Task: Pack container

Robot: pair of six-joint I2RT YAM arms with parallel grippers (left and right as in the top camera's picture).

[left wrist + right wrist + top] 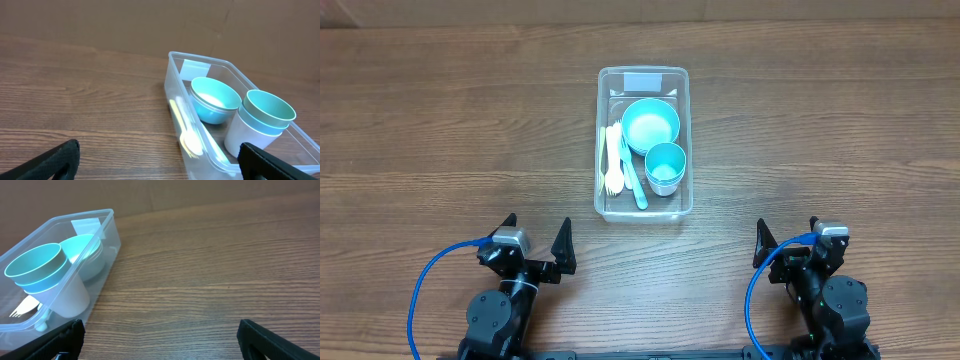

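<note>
The clear plastic container (642, 80) stands at the table's middle with its white label at the far end. Inside lie a blue bowl (651, 123), stacked teal cups (666, 166), a cream fork (613, 158) and blue cutlery (636, 182). It shows in the left wrist view (176, 92) and the right wrist view (111, 235) too. My left gripper (536, 245) is open and empty near the front edge, left of the container. My right gripper (786, 240) is open and empty at the front right.
The wooden table (440, 120) spreads on all sides of the container. A brown wall (100, 22) runs along the far edge. Blue cables (420, 290) loop beside both arm bases.
</note>
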